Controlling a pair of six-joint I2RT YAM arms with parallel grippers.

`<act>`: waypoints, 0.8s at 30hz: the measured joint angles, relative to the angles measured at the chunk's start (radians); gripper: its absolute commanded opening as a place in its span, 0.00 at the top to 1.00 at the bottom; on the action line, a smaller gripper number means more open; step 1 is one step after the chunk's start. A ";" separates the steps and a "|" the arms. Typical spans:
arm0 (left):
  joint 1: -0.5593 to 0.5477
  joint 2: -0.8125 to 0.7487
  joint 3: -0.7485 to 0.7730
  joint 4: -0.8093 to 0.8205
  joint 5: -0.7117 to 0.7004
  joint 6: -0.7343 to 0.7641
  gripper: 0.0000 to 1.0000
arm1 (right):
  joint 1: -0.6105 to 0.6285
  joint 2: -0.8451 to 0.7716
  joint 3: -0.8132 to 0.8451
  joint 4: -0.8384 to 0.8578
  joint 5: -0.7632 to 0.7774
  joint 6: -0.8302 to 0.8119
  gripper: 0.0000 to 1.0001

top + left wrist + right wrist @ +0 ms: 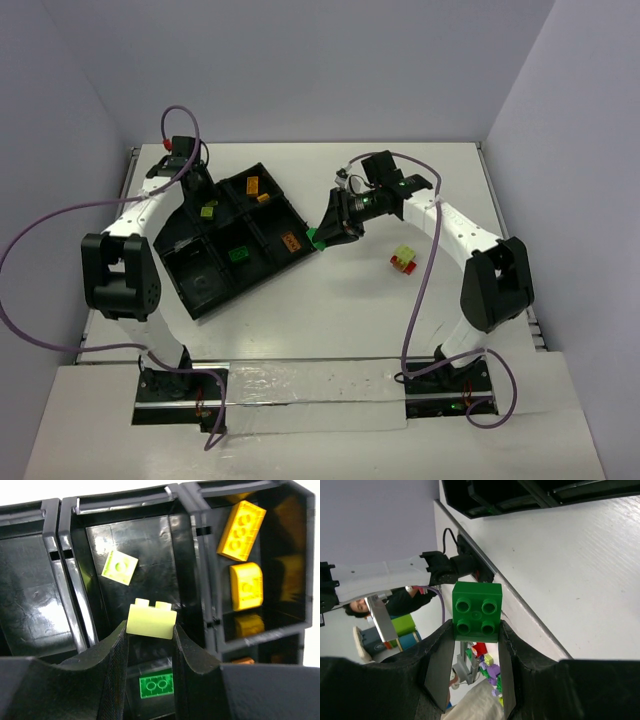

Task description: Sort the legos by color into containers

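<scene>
Left tool [150, 636] pinching yellow-green brick [151, 621] over tray [195, 278]; right tool [476, 636] pinching green brick [477, 611], hovering just off tray's 3 o'clock corner.

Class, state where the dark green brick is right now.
The dark green brick sits clamped in the right pincer, mid top view, beside the black tray's right corner.

tray [30, 605]: glossy black plastic; legos [151, 621]: smooth plastic, slight sheen; table [580, 570]: matt white, faintly grained
</scene>
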 measured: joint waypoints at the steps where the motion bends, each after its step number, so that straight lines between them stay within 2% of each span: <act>1: 0.004 0.015 0.001 0.000 0.000 0.000 1.00 | 0.001 0.012 0.009 -0.004 0.002 -0.004 0.92; 17: 0.016 0.167 0.073 0.009 0.000 -0.009 0.99 | 0.002 0.066 0.077 -0.065 0.006 -0.049 0.92; 21: 0.016 0.182 0.087 0.010 0.000 -0.013 0.95 | 0.004 0.066 0.077 -0.067 0.006 -0.049 0.92; 23: 0.016 0.182 0.087 0.009 0.000 -0.013 0.78 | 0.005 0.066 0.077 -0.067 0.006 -0.049 0.92; 24: 0.016 0.182 0.087 0.010 0.000 -0.013 0.78 | 0.005 0.066 0.077 -0.067 0.006 -0.049 0.92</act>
